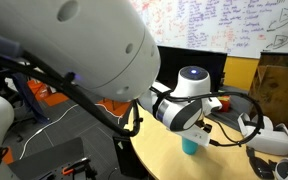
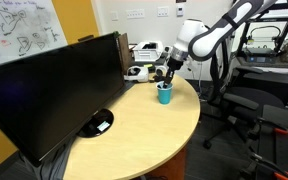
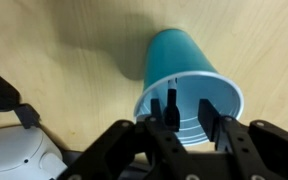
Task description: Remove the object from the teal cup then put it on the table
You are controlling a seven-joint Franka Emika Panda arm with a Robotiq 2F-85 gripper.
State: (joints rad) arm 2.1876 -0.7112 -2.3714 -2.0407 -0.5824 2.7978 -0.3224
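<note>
The arm is angled down over the table; the gripper is set into the cup, jaws parted inside its rim.

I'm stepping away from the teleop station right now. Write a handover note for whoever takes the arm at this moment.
The gripper is open, jaws partly apart, with its fingertips dipped just inside the rim of the teal cup.
The teal cup stands upright on the table, directly under the gripper.
The object, thin and dark, can be made out inside the cup; it shows between the jaws.
Done: approach to the cup.
Left: grasp the object, lift it out, lay it on the table.
</note>
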